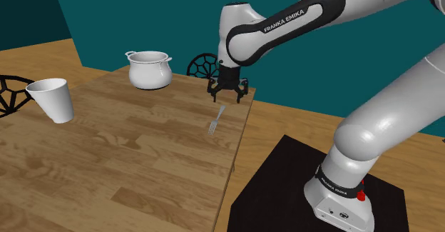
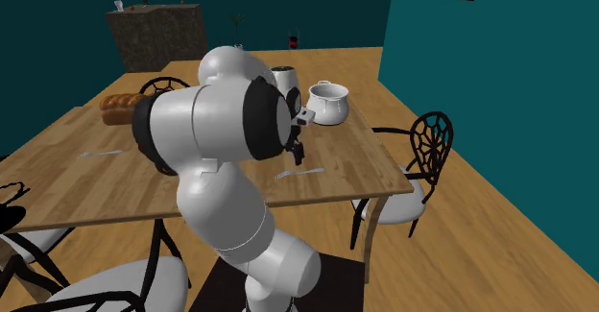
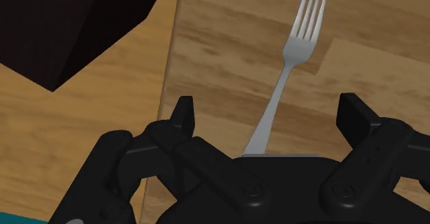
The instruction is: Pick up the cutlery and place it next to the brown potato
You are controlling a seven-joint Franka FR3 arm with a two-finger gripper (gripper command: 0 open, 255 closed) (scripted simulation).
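Observation:
A grey metal fork (image 1: 216,120) lies on the wooden table (image 1: 128,173) near its edge on the shoulder view's right, tines toward the camera. My black gripper (image 1: 228,89) hovers open just above the fork's handle end. In the wrist view the fork (image 3: 291,57) runs out from between the spread fingers (image 3: 182,114), which do not touch it. In the second exterior view the fork (image 2: 300,173) lies beside the gripper (image 2: 298,153). A brown oblong lump, a loaf of bread (image 2: 120,106), lies at the table's far left there.
A white pot (image 1: 149,70) stands behind the fork and a white cup (image 1: 52,98) at the shoulder view's left. A second piece of cutlery (image 2: 99,153) lies near the loaf. Black wire chairs (image 2: 422,147) stand around the table. The black stand (image 1: 299,188) is beside the table edge.

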